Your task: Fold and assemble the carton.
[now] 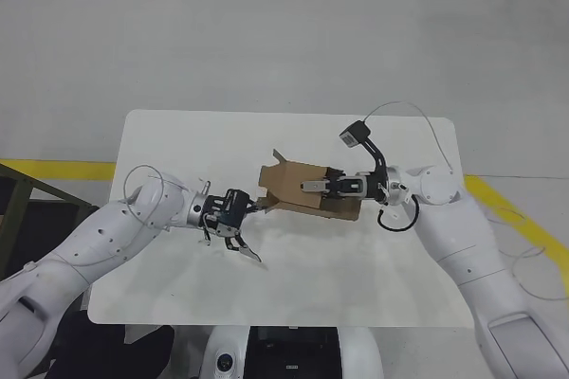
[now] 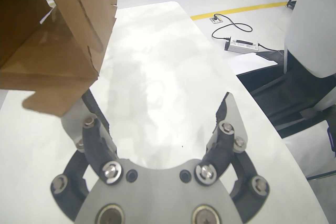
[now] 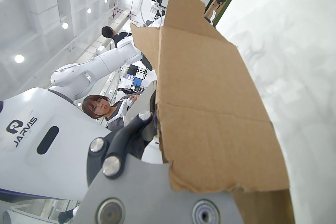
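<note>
- The left gripper sits a little left of the worktop's middle, with its jaws spread wide. One of its fingers is tucked against a loose flap at the carton's left end, and the other hangs over bare surface.
- The carton is near the middle of the worktop, slightly toward the far edge. It is held in the air on its side as an open tube, with its left-end flaps splayed outward.
- The right gripper appears clamped on the carton's right part, steadying it.
- Step in hand, as I judge it: closing the flaps at the open left end while the right arm holds the body.
- The next move calls for the left finger to press that flap inward across the opening. The right grip must stay firm so the tube neither slides nor collapses.
- Hard to make out:
  - Cardboard hides the right gripper's second finger.

  - The arm covers the carton's right end, so I cannot tell whether it is folded.
</note>
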Motion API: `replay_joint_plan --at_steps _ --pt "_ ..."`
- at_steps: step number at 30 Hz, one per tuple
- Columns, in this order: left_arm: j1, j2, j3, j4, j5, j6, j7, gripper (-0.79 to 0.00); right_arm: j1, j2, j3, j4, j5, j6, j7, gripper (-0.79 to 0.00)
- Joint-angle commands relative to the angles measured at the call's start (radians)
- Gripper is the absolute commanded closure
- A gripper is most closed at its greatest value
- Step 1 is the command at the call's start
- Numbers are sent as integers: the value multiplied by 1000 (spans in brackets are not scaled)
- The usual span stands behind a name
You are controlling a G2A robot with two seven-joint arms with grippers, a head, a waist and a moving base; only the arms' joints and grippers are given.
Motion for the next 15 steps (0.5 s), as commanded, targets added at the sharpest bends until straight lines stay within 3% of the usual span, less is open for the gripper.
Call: replay_joint_plan --at_steps 1,15 --pt "-3 2 7 -6 2 4 4 -785 1 -1 -3 0 0 -1 -1 0" --pt "-21 24 27 -26 3 33 33 -785 14 -3 -34 -5 -29 9 9 0"
